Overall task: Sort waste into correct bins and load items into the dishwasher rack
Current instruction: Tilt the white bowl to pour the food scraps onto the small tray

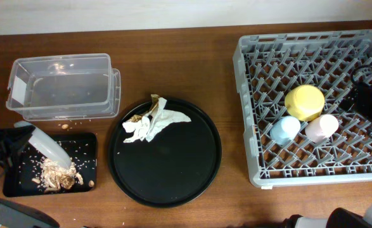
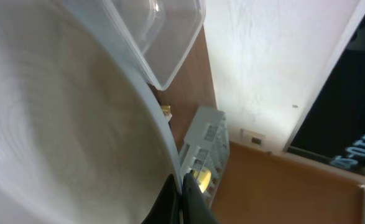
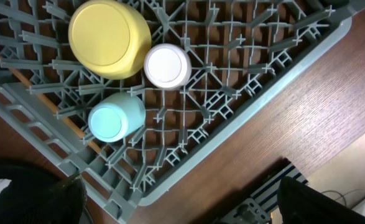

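Currently: left tool [image 2: 181, 198] pinched together on the rim of the grey plate [image 2: 64, 124], one finger on each face. Plate is tipped steeply over the shallow black tray [image 1: 21, 180], its low edge at the pile of food scraps [image 1: 57, 172] lying in that tray. A few crumbs lie loose on the bench [image 1: 192, 57] beside the clear tub [image 1: 62, 85].

Judgement: plate is stiff and smooth, likely slippery. The rim is the only hold on offer, and a pinch there resists twisting poorly, so move slowly. It would chip if dropped. It belongs next in the dishwasher rack [image 1: 249, 95], on edge between pegs.

Right tool [image 3: 181, 199] spread wide, empty, hanging over the rack's right side. Below it: yellow bowl [image 3: 109, 38], pink cup [image 3: 167, 65], light-blue cup [image 3: 115, 118], all upside down on the lattice, close together.

Napkins [image 1: 155, 123] with wrapper [image 1: 137, 118] lie on the round black tray [image 1: 173, 174], unsorted. Soft, very light; take from above at the bunched middle.

Pose: left arm low at the bench's left edge, wrist rolled so the plate face is near vertical. Right arm reaches in from the right, wrist pointing down.
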Robot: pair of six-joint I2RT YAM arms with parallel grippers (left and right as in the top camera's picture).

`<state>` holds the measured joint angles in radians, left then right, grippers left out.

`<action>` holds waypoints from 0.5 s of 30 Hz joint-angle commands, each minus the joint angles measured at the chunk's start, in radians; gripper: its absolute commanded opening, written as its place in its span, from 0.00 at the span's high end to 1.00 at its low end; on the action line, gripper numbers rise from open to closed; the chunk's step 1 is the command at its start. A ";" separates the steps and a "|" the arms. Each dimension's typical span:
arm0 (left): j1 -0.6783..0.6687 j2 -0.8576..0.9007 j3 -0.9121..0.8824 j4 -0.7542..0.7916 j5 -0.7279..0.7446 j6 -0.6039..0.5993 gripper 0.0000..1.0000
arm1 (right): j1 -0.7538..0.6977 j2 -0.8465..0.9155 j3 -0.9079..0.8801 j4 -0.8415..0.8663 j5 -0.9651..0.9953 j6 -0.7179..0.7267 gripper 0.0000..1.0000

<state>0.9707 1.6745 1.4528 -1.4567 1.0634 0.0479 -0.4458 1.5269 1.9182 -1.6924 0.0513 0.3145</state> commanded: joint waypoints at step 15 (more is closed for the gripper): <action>-0.021 -0.048 0.001 -0.232 0.035 0.169 0.99 | -0.006 0.002 0.003 -0.003 0.006 0.009 0.01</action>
<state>0.9802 1.6695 1.4567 -1.6707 1.0920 0.1482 -0.4458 1.5269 1.9182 -1.6917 0.0513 0.3145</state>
